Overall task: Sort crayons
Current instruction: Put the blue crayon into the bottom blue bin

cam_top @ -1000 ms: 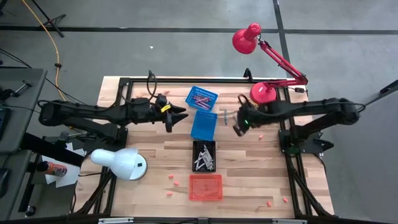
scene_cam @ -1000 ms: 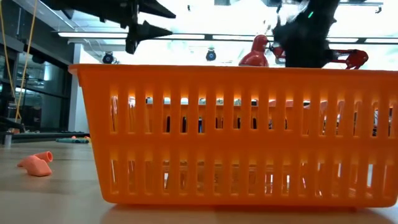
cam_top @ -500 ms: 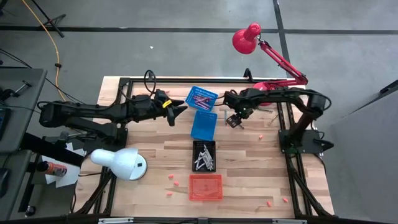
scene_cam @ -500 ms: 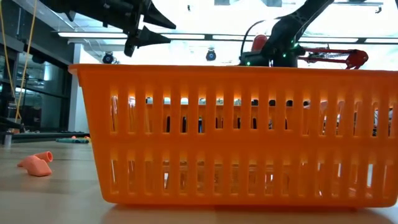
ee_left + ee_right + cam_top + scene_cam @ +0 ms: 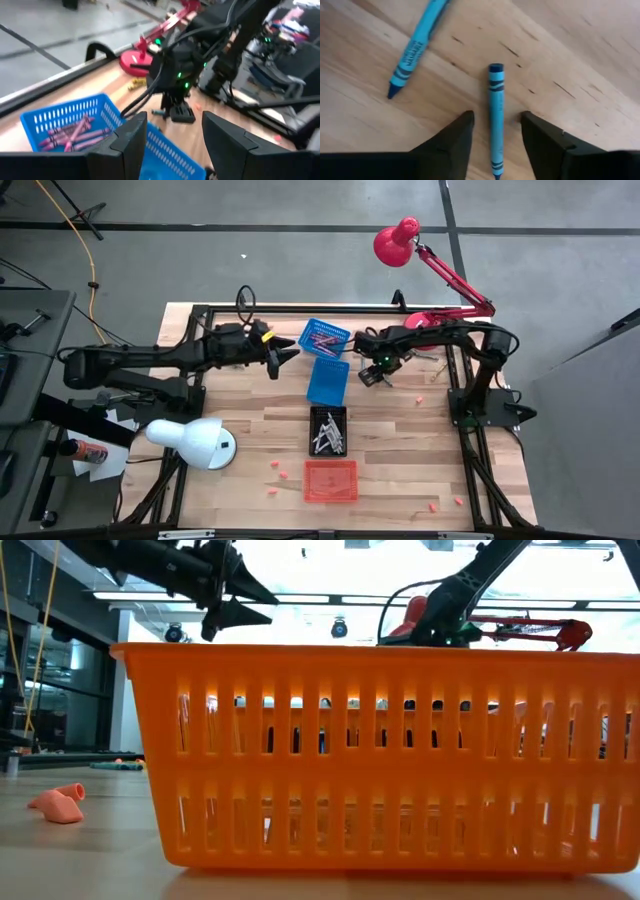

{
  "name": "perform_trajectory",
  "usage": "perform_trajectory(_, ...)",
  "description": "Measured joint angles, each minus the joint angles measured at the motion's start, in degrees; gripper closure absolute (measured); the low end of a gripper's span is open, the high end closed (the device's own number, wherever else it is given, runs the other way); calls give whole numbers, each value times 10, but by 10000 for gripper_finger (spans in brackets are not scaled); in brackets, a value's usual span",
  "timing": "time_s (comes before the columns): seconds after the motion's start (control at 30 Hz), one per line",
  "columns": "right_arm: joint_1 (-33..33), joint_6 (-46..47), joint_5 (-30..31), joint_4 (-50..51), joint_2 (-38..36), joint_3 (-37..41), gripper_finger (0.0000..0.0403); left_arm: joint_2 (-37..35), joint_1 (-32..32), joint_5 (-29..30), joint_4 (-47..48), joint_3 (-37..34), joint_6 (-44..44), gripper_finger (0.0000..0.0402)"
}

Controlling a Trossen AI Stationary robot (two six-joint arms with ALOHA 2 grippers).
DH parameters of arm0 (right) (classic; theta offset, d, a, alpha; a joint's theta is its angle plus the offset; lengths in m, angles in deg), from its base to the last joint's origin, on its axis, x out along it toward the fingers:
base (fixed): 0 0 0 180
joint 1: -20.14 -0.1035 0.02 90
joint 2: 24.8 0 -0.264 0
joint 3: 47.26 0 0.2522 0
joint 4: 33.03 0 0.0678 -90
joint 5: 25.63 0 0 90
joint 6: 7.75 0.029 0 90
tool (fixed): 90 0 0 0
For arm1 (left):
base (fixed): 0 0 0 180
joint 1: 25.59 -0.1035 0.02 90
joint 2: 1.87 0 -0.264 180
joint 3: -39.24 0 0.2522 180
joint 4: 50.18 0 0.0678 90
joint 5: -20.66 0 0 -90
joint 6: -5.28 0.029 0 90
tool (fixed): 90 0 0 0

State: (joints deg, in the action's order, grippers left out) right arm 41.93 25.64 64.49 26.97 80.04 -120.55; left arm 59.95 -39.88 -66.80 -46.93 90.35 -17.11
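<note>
Right wrist view: my right pincer (image 5: pixel 495 145) is part open and closing just over the bench (image 5: pixel 580 60), its fingers straddling a blue crayon (image 5: pixel 495 115) at lower centre; a second blue crayon (image 5: pixel 415 47) lies apart, upper left. I judge the grasp wants to close mid-shaft. High view: left pincer (image 5: pixel 287 356), also open, waits upper centre beside the blue basket (image 5: pixel 324 337).

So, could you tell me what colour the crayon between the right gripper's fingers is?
Blue crayon, clearest in the right wrist view.
</note>
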Motion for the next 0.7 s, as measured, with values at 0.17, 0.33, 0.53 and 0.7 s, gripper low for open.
perform_trajectory(0.17, -25, -10, 18, 1, 2, 1, 348, 0, -44, -84, 39, 0, 0, 224)
perform_trajectory(0.33, -52, -19, 34, 53, -52, 9, 385, -5, -77, -135, 56, 0, 21, 224)
perform_trajectory(0.53, -96, -5, 56, 32, -178, 37, 395, -26, -98, -143, 58, 0, 36, 224)
perform_trajectory(0.7, -140, 49, 56, -147, -308, 153, 398, -35, -99, -142, 57, 1, 38, 224)
